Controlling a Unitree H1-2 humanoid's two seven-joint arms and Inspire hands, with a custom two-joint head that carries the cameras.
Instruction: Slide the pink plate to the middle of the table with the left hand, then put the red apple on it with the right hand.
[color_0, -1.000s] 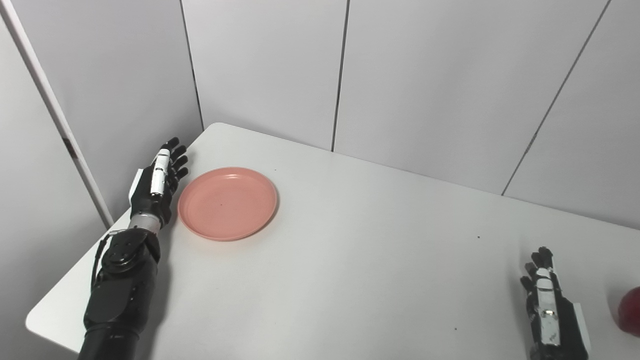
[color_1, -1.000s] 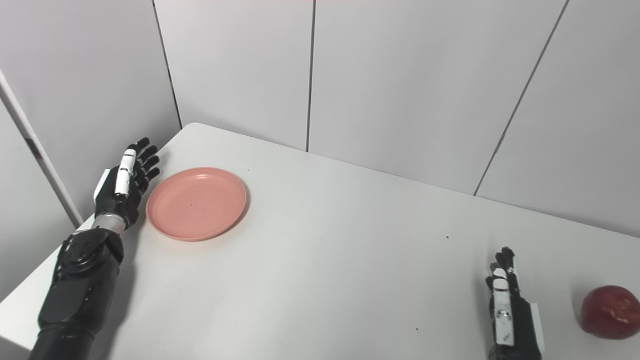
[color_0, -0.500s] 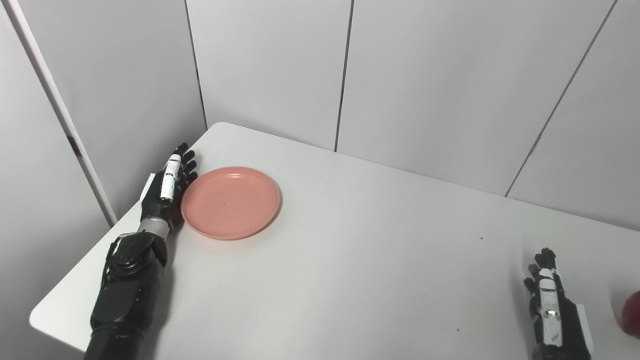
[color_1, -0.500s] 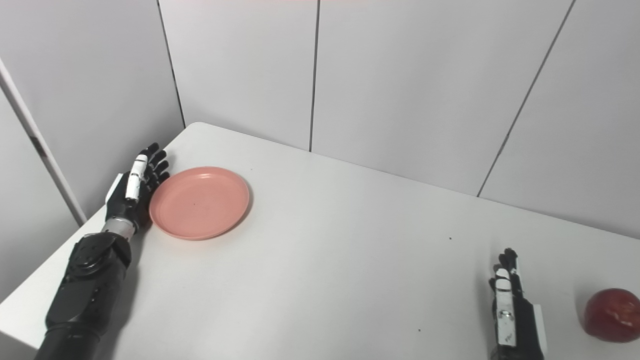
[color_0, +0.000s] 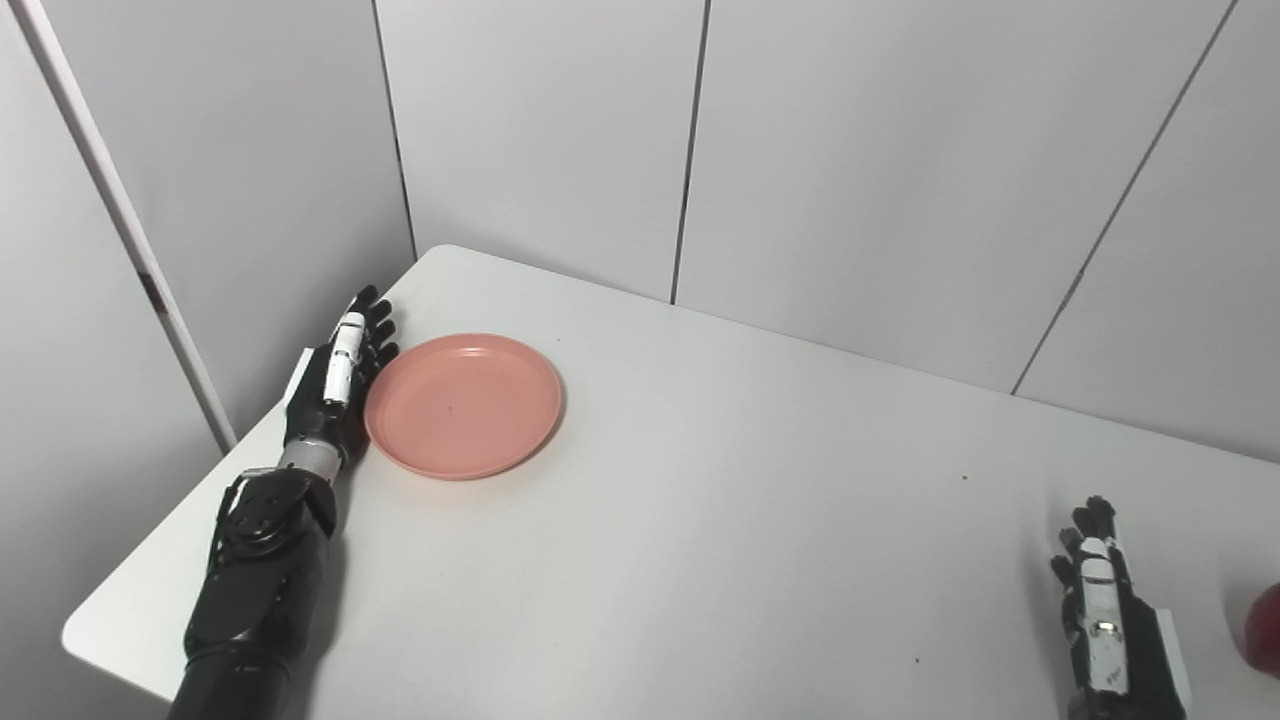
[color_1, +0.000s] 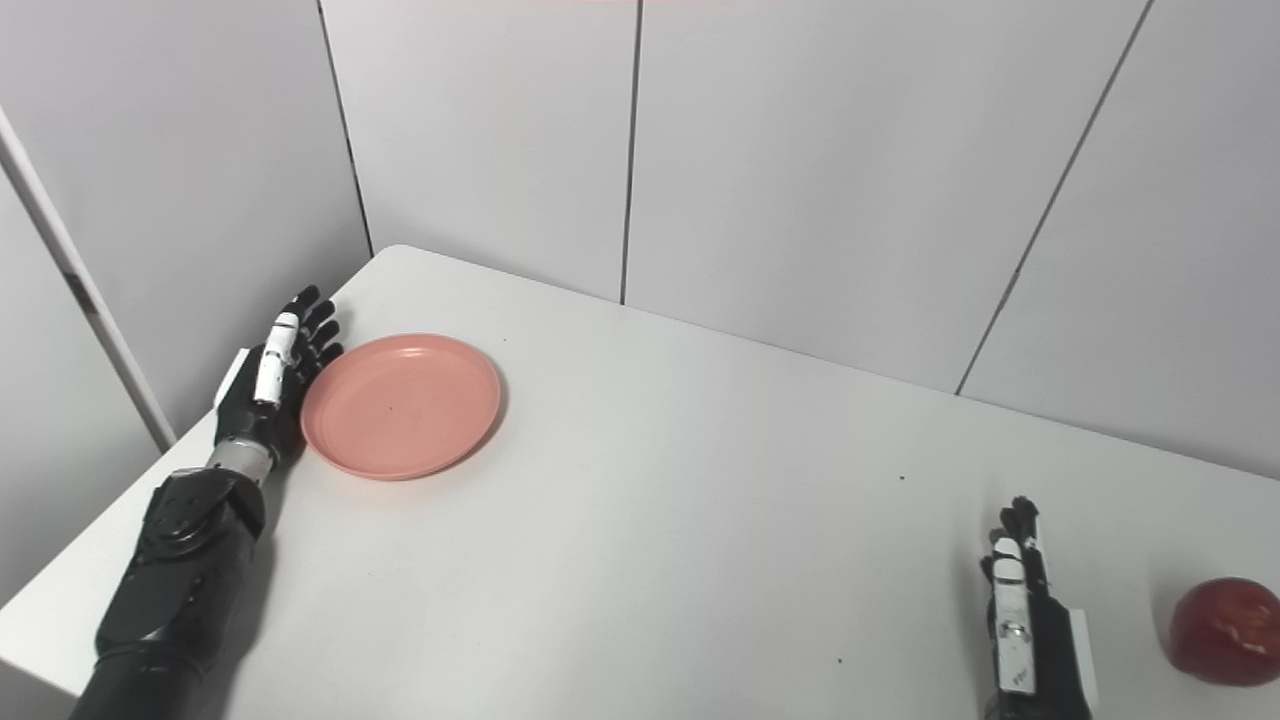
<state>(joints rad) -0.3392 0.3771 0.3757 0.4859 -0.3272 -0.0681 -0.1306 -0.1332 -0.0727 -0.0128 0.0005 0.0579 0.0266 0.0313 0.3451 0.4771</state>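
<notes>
Just beside the left hand (color_1: 272, 375), on its inner side: one pink plate (color_1: 400, 405), empty, flat on the white table (color_1: 640, 520), its rim touching or all but touching the hand's edge. The left hand stands on edge, fingers (color_1: 310, 320) straight and slightly spread, holding nothing. Well apart, toward the near right of the table: the right hand (color_1: 1030, 630), also on edge, fingers extended close together, empty. Just beyond the right hand's outer side, not touching it: one red apple (color_1: 1225, 630), resting on the table. Behind both hands: grey wall panels (color_1: 800, 150).
</notes>
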